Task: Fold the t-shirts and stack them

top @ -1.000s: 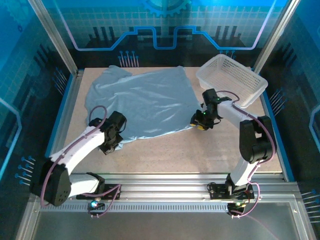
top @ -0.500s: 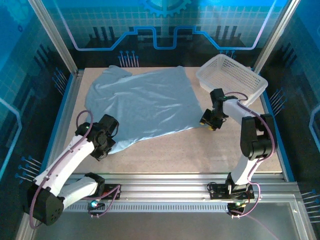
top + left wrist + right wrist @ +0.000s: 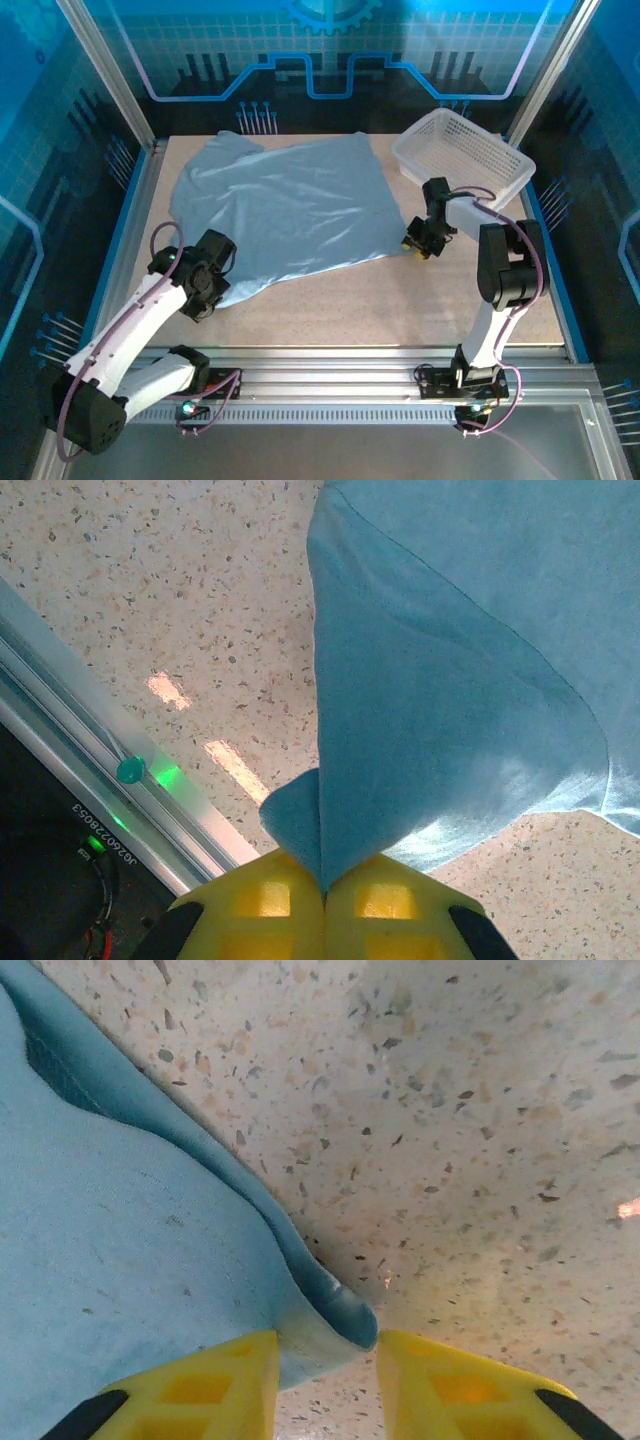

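T-shirt (image 3: 285, 215) spread on counter (image 3: 400, 290): left end effector (image 3: 325, 892) clamped on its corner; right end effector (image 3: 326, 1348) apart, astride the hem. Step, likely: corner grasp; next, right needs closing.

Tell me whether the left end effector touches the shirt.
Touching: the left wrist view shows the left end effector shut on a fold of the shirt.

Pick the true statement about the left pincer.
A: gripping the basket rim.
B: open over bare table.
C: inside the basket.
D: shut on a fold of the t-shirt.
D: in the left wrist view the left pincer has its yellow fingers pressed together, with a fold of the t-shirt pinched between them.
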You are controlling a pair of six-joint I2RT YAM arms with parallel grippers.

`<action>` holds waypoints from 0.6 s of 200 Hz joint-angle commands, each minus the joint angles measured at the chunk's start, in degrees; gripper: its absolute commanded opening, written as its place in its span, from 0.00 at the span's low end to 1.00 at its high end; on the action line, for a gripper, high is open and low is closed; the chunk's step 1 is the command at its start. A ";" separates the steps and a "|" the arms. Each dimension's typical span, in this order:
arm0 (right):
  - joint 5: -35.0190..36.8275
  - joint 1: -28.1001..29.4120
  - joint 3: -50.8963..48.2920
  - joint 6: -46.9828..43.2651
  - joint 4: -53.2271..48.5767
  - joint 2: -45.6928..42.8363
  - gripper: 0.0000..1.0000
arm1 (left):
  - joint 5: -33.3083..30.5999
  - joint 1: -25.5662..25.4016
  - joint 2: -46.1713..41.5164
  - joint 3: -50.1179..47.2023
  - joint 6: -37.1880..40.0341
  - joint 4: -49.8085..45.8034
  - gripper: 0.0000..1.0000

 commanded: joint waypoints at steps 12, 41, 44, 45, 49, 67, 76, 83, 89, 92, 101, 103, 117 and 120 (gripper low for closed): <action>0.45 0.55 1.53 1.11 0.16 2.58 0.13 | -0.92 0.76 -0.58 -0.87 -0.26 -1.72 0.00; 3.89 1.25 1.37 0.04 -1.73 -0.39 0.00 | -1.00 0.89 -0.64 -0.63 -1.12 -3.17 0.00; 4.23 1.30 1.15 -0.05 -2.00 -1.07 0.00 | -1.03 0.91 -0.74 -0.65 -1.25 -3.59 0.00; 4.32 1.31 1.02 -0.15 -2.13 -1.25 0.00 | -0.99 0.90 -0.80 -0.65 -1.36 -3.70 0.00; 4.66 1.46 0.67 -0.25 -2.71 -2.20 0.00 | -0.89 0.85 -1.05 -0.73 -1.79 -4.36 0.00; 5.67 2.00 -1.95 -0.82 -5.29 -7.01 0.00 | 0.06 0.73 -3.70 -1.50 -5.04 -7.60 0.00; 5.74 2.24 -3.86 -0.94 -6.08 -10.09 0.00 | 0.35 0.72 -5.99 -2.09 -7.27 -9.49 0.00; 5.72 2.55 -5.25 -1.26 -6.80 -12.68 0.00 | 0.17 0.72 -7.99 -2.07 -8.90 -10.71 0.00; 6.00 2.86 -6.20 -1.55 -7.75 -14.76 0.00 | 0.04 0.72 -9.71 -1.83 -9.68 -11.09 0.00; 6.18 3.09 -6.52 -1.67 -8.41 -15.81 0.00 | -0.15 0.73 -10.40 -1.50 -10.01 -11.37 0.00; 7.29 3.97 -7.21 -2.02 -10.44 -18.56 0.00 | -0.83 0.72 -12.26 -0.33 -11.17 -12.18 0.00; 7.62 4.18 -7.37 -2.06 -10.78 -19.18 0.00 | -0.93 0.72 -12.53 0.05 -11.23 -12.19 0.00; 8.23 5.24 -8.92 -2.07 -12.58 -22.43 0.00 | -0.97 0.72 -13.52 1.18 -10.76 -12.31 0.00; 8.20 5.41 -9.44 -1.90 -12.78 -23.03 0.00 | -0.71 0.72 -13.41 1.20 -10.57 -12.36 0.00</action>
